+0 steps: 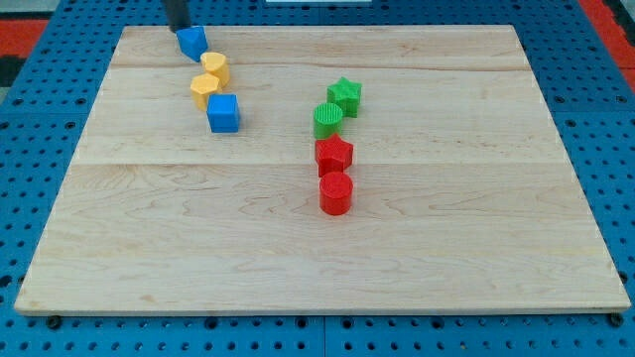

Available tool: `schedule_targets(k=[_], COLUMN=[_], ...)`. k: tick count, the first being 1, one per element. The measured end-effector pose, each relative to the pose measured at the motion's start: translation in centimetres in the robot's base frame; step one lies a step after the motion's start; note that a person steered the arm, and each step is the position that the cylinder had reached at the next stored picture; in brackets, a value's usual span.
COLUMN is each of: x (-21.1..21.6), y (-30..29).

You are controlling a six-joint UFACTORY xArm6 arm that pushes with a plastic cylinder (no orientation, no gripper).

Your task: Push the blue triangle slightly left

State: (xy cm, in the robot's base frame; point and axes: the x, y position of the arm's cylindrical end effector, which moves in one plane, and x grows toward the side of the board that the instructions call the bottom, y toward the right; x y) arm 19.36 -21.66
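Observation:
The blue triangle [192, 42] lies near the board's top left edge. My tip [178, 27] stands just above and left of it, touching or nearly touching its upper left side. Just below the triangle are a yellow cylinder [215, 67] and a yellow hexagonal block [205, 89], then a blue cube [224, 113]. The rod's upper part runs out of the view's top.
At the middle stand a green star [345, 96], a green cylinder [328, 120], a red star [334, 155] and a red cylinder [336, 193] in a column. The wooden board [317, 268] rests on a blue pegboard.

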Motion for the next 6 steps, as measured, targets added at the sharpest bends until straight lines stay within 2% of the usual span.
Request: schedule_targets(k=[3,6], x=[3.2,3.7], y=[0.1,3.3])
